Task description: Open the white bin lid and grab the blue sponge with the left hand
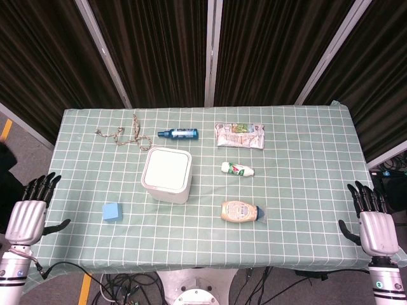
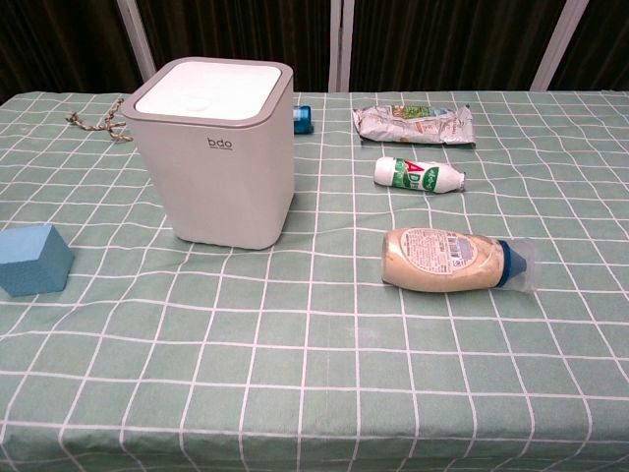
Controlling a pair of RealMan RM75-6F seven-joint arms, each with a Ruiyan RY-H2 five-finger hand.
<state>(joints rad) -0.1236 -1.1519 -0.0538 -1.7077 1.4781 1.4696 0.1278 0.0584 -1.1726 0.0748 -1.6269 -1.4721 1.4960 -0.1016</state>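
L hand [image 1: 27,218] and R hand [image 1: 375,223] at desk [image 1: 305,190] near edge, both empty w/ fingers spread; blue sponge [image 1: 112,211] at 8 o'clock of white bin [image 1: 166,176], lid [image 2: 212,90] closed; nothing done yet, both steps left.

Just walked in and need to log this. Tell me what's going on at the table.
Nothing is being handled yet. The left hand and right hand both sit open at the table's near corners. The white bin stands mid-table with its lid closed, and the blue sponge lies untouched beside it, on the left-hand side.
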